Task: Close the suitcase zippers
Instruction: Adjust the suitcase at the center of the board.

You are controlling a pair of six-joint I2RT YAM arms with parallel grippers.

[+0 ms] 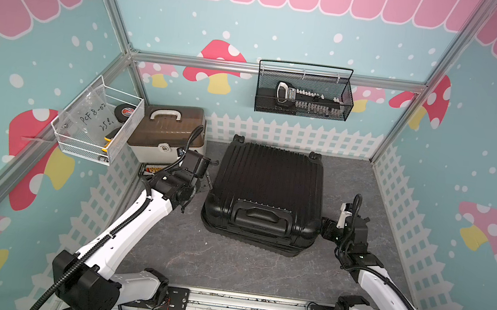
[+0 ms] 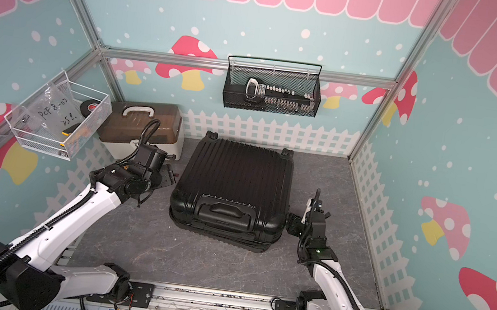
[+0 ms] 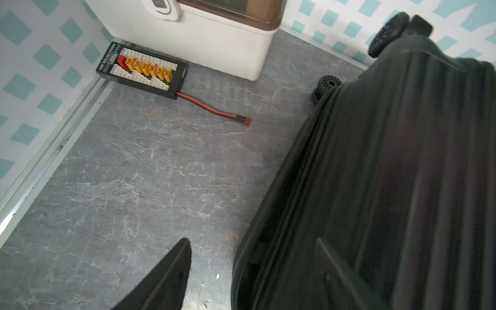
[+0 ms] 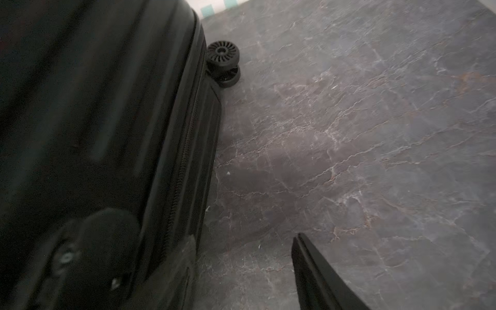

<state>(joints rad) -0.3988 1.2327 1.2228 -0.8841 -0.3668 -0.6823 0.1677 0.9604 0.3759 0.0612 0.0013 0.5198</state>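
**Suitcase (image 1: 268, 191) lies flat and closed mid-surface, both end effectors open beside it, nothing held.**

The ribbed shell faces up, the handle side is toward the robot base and the wheels point to the back wall. The zippers (image 4: 185, 161) run along the side seam, but I can't pick out any pulls. The shells look stiff and smooth and are probably light, so the case will likely slide on the grey surface (image 1: 182, 251) when tugged. The track itself is thin and flexible. Best bet is to pinch the small pull tab, not the shell, and brace the case with the other arm. The left end effector (image 3: 252, 241) has its fingers spread at the left edge. The right end effector (image 4: 204, 233) has its fingers apart at the right near corner. A beige toolbox (image 1: 167, 138) sits back-left, just apart from the case.
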